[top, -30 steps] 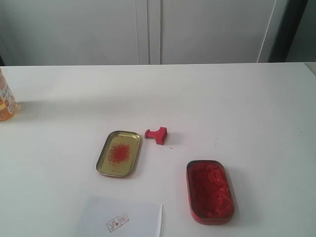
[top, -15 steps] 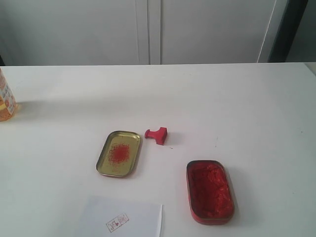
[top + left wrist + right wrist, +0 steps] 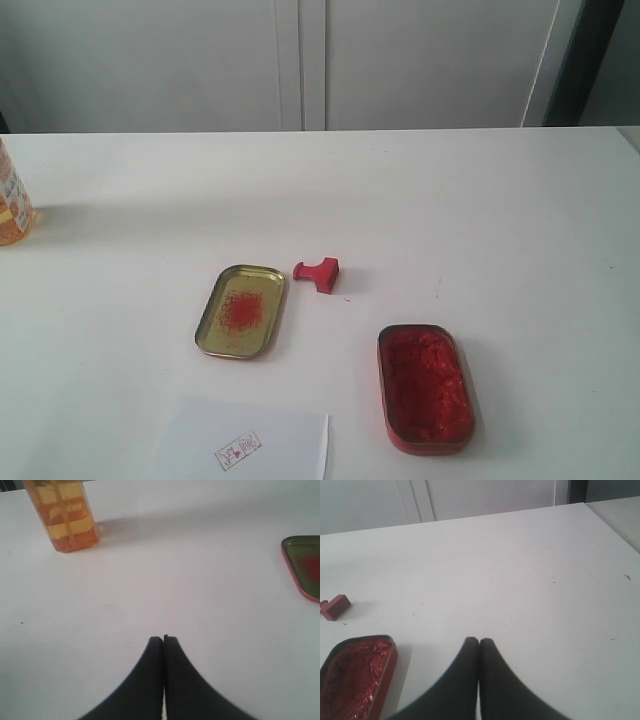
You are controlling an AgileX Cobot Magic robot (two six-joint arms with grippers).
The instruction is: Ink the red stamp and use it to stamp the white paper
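The red stamp [image 3: 318,271] lies on its side on the white table, just right of the gold tin; the right wrist view also catches the red stamp [image 3: 335,607]. The white paper [image 3: 245,441] lies at the front edge of the exterior view and bears a small red imprint [image 3: 238,451]. My left gripper [image 3: 163,639] is shut and empty above bare table. My right gripper [image 3: 479,641] is shut and empty too, beside the red ink tin [image 3: 355,675]. Neither gripper shows in the exterior view.
A gold oblong tin [image 3: 241,310] with a red smudge sits left of the stamp. The red ink tin [image 3: 424,387] lies at the front right. An orange bottle [image 3: 12,200] stands at the far left edge, seen also as the orange bottle [image 3: 65,515] in the left wrist view.
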